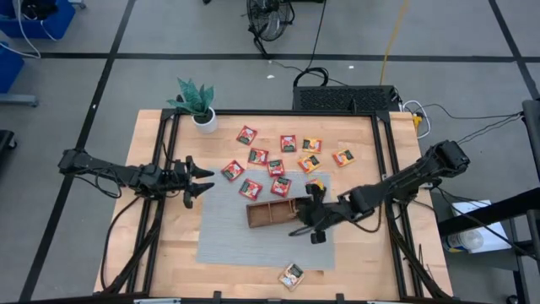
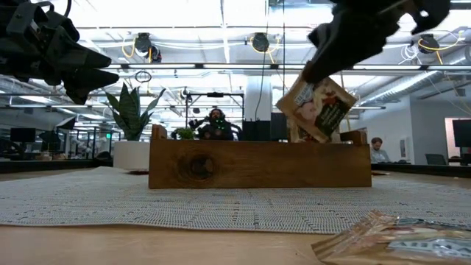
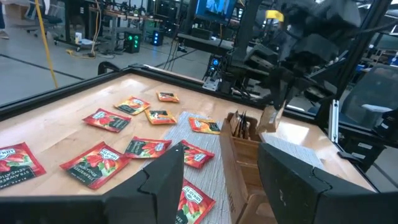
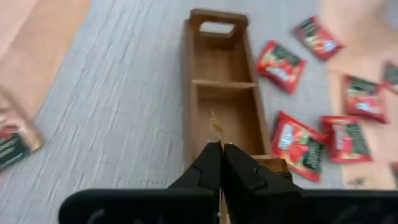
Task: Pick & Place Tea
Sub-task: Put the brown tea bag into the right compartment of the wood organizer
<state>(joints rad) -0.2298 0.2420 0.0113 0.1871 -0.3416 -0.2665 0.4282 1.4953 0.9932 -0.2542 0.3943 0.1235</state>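
A tea sachet (image 2: 318, 109) hung tilted above the wooden tray's (image 2: 259, 165) right end, clamped in the right tool (image 4: 220, 149). Red sachets (image 1: 276, 167) lay scattered beyond the tray on the bench (image 1: 363, 262). The left tool (image 1: 201, 181) hovered left, fingers apart.
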